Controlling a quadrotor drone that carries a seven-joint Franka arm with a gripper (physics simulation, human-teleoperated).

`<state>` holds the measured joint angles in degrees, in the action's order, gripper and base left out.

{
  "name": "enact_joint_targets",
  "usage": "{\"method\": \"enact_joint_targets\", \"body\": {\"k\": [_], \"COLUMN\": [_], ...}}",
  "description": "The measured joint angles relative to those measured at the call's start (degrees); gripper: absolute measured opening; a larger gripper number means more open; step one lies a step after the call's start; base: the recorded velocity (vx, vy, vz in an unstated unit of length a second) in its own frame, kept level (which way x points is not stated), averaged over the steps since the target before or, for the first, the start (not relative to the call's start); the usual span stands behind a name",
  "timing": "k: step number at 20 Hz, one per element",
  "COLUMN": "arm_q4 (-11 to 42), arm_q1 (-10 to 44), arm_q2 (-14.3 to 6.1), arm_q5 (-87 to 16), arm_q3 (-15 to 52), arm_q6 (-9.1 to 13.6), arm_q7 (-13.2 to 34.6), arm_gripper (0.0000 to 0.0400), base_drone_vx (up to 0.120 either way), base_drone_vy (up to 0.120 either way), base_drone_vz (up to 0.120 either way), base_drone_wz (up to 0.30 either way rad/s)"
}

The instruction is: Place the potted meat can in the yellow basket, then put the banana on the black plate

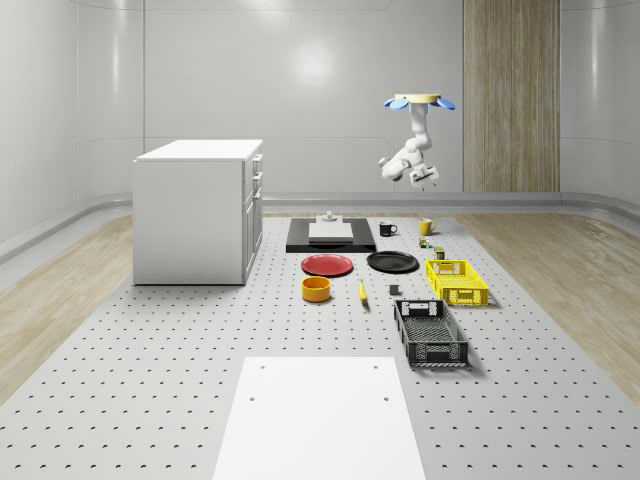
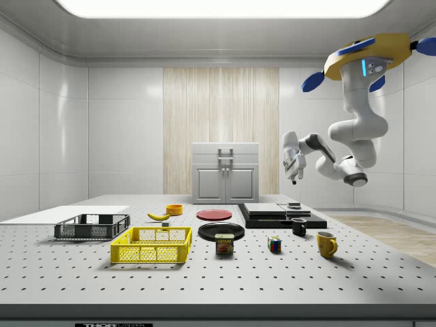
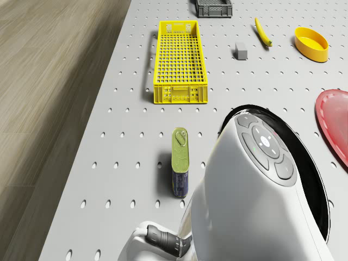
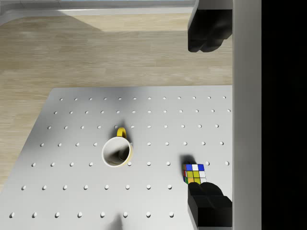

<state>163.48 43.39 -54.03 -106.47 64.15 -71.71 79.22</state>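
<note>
Yellow basket (image 2: 151, 244) sat lower left of the side view, potted meat can (image 2: 225, 244) just right of it; I hovered the drone (image 2: 366, 58) high, gripper (image 4: 208, 115) spread wide and empty, surveying.

Red plate (image 1: 327, 265): flat on the bench (image 1: 150, 380), just beside the black plate.
Orange bowl (image 1: 316, 289): near the red plate.
Dark crate (image 1: 430, 332): apart.
Yellow mug (image 4: 117, 151): upright, near the colour cube (image 4: 194, 173).
Black mug (image 1: 387, 229): by the black slab (image 1: 330, 236).
</note>
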Motion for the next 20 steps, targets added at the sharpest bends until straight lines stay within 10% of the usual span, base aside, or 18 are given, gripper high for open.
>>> {"method": "enact_joint_targets", "body": {"k": [8, 20], "arm_q4": [2.3, 2.4], "arm_q1": [11.8, 16.5], "arm_q2": [-4.4, -8.7], "arm_q5": [-6.8, -6.5], "arm_q3": [5.8, 8.5], "arm_q6": [4.7, 3.6], "arm_q7": [7.8, 11.2], "arm_gripper": [0.04, 0.04], "base_drone_vx": [0.12, 0.12], "base_drone_vy": [0.0, 0.0], "base_drone_vz": [-0.12, -0.12], "base_drone_wz": [0.0, 0.0]}}
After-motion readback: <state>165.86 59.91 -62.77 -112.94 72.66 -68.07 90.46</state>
